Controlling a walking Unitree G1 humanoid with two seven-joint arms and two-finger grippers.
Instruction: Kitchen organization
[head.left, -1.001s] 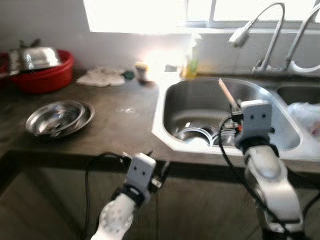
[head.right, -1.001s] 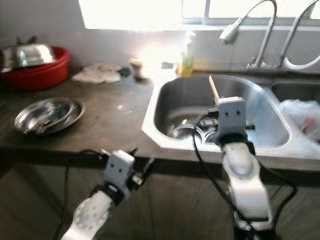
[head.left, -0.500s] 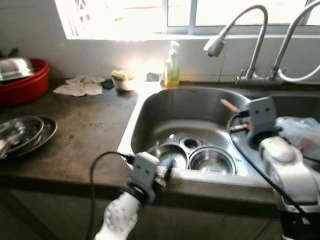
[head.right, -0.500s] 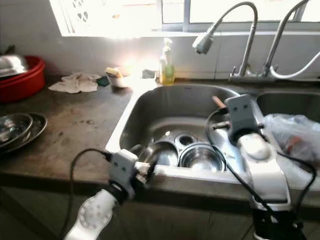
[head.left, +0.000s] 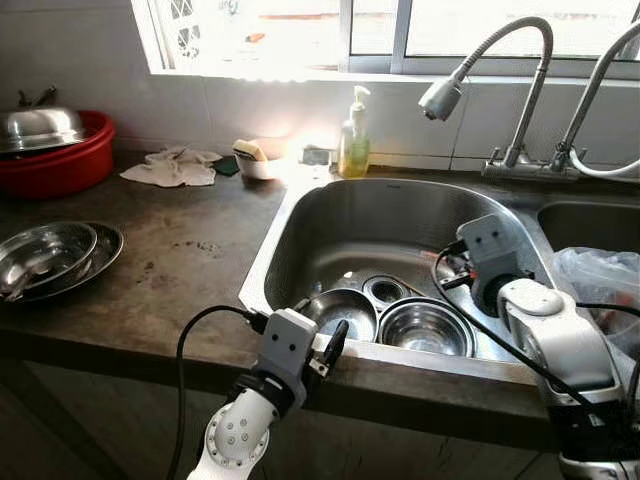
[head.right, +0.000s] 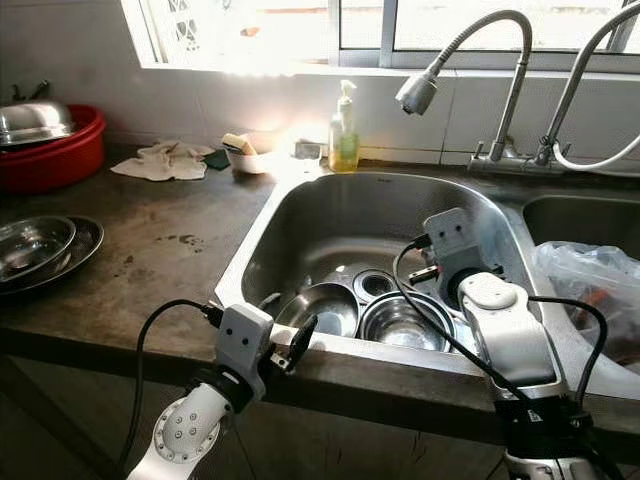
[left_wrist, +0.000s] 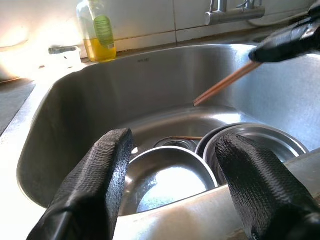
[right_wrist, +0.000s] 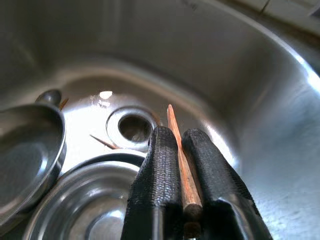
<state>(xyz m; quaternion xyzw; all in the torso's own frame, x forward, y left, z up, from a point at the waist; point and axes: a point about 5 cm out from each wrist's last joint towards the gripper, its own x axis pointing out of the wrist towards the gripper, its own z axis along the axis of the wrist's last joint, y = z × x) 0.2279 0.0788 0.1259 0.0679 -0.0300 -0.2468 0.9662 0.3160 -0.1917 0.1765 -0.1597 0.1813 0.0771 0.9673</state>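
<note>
Right wrist view looks down into a steel sink (head.left: 300, 215), where the right gripper (right_wrist: 181, 145) has its two black fingers pressed together on a thin wooden chopstick (right_wrist: 177, 150), its tip aimed toward the drain (right_wrist: 131, 126) at the bottom of the basin. From the head camera, the right gripper hangs over the right part of the basin, above two steel bowls: a larger one (head.left: 425, 326) on the right and a smaller one (head.left: 340, 310) touching it on the left, both beside the drain. The left gripper (left_wrist: 170, 185) hovers at the sink's front rim with its fingers spread apart, holding nothing; between them the wrist camera frames the two bowls, and the chopstick slants into the basin beyond.

On the dark countertop (head.left: 190, 270) to the left of the sink sit two stacked steel dishes (head.left: 55, 255), well apart from the basin. A red tub (head.left: 65, 165) with a steel lid (head.left: 40, 125) on it stands at the far left, near the wall. A white cloth (head.left: 175, 168) lies beneath the bright window, and a bottle of yellow dish soap (head.left: 354, 145) stands at the sink's back rim. Two curved taps (head.left: 520, 90) rise behind the sink, and a clear plastic bag (head.left: 600, 290) lies in the neighbouring basin on the right.
</note>
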